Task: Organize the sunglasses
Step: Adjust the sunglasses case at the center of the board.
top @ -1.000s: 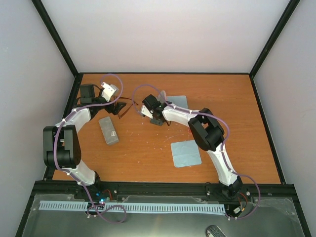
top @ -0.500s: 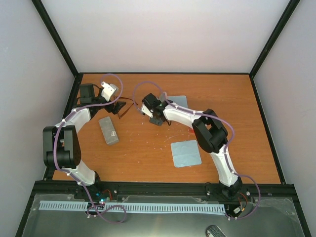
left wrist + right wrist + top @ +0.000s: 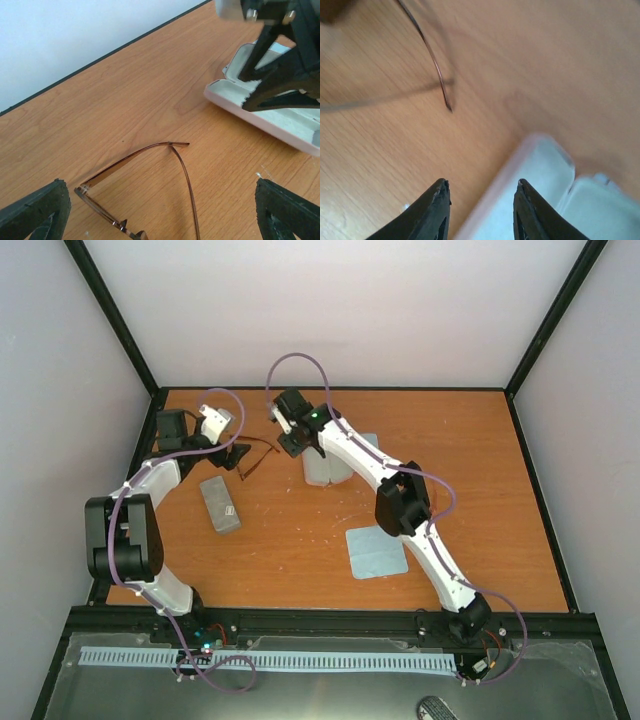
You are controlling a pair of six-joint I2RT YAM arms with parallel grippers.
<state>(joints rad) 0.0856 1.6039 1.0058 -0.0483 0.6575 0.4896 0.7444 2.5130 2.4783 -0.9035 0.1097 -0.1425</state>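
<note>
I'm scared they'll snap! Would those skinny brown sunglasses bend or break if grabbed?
Probably light and springy: the brown sunglasses have wire-thin arms, one visibly curved. Likely fragile, so a hard squeeze might bend them. With arms unfolded on the smooth table, a push would probably slide them, not roll them.

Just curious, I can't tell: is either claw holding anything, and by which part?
Nothing is held. The left gripper is open above the brown wire sunglasses; the right gripper is open, empty, above the open case.
</note>
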